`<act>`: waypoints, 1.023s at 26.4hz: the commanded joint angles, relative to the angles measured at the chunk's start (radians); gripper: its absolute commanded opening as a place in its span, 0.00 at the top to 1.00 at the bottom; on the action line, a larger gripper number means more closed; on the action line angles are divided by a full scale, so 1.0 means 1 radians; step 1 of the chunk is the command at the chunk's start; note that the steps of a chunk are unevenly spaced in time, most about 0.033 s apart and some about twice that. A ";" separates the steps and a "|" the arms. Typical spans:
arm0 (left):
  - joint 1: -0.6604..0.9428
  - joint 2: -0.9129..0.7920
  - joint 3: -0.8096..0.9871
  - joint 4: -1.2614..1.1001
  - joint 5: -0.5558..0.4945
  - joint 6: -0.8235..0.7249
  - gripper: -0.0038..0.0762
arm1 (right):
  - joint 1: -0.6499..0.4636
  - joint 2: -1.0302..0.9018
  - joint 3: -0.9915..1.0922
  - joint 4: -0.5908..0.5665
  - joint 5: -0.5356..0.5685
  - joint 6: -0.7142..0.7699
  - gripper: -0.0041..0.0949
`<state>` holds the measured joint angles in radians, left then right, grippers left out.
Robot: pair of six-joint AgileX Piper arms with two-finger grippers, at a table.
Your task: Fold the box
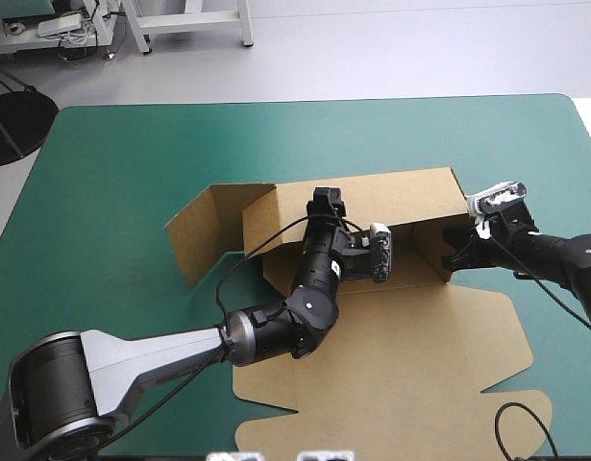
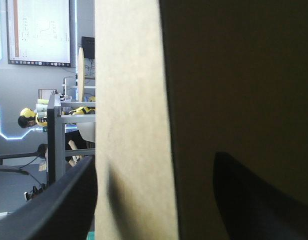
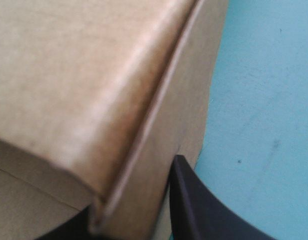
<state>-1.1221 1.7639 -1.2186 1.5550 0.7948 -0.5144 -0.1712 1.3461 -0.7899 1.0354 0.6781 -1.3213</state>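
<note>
The brown box (image 1: pixel 401 192) stands mid-table with its back wall and a left side flap (image 1: pixel 194 235) raised. Its lid (image 1: pixel 391 365) lies flat toward the near edge. My left gripper (image 1: pixel 326 204) is at the top of the back wall. In the left wrist view that gripper (image 2: pixel 156 157) is open, its black fingers (image 2: pixel 58 210) standing apart on either side of the upright board (image 2: pixel 133 100). At the box's right end wall is my right gripper (image 1: pixel 460 257). Seen from the right wrist, the gripper (image 3: pixel 133 200) is shut on the folded board edge (image 3: pixel 83 75), one finger mostly hidden behind it.
Bare teal-green cover (image 1: pixel 276 134) stretches beyond the box to the far edge, and more lies at its left (image 1: pixel 93 250). The flat lid reaches almost to the near edge. To the right of the box, teal-green cover (image 3: pixel 264 100) shows beside the right gripper.
</note>
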 commanded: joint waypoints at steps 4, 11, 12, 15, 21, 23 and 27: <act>-0.014 -0.035 -0.014 0.151 0.134 -0.103 0.35 | 0.000 0.013 0.000 -0.025 0.094 0.079 0.96; -0.014 -0.035 -0.014 0.182 0.130 -0.133 0.35 | 0.000 0.013 -0.010 -0.022 0.098 0.177 0.96; -0.014 -0.035 -0.014 0.182 0.130 -0.133 0.35 | 0.000 0.013 -0.013 -0.022 0.098 0.182 0.96; -0.016 -0.035 -0.014 0.182 0.130 -0.135 0.35 | 0.000 0.013 -0.030 -0.030 0.098 0.221 0.96; -0.057 -0.035 -0.014 0.182 0.134 -0.141 0.42 | 0.000 0.013 -0.064 -0.037 0.096 0.258 0.96; -0.069 -0.035 -0.014 0.182 0.134 -0.141 0.42 | 0.000 0.013 -0.069 -0.040 0.096 0.269 0.96; -0.087 -0.035 -0.015 0.184 0.151 -0.141 0.42 | 0.000 0.013 -0.071 -0.041 0.099 0.273 0.96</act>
<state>-1.1966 1.7710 -1.2119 1.7078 0.8976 -0.6389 -0.1712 1.3616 -0.8500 0.9741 0.6735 -1.0911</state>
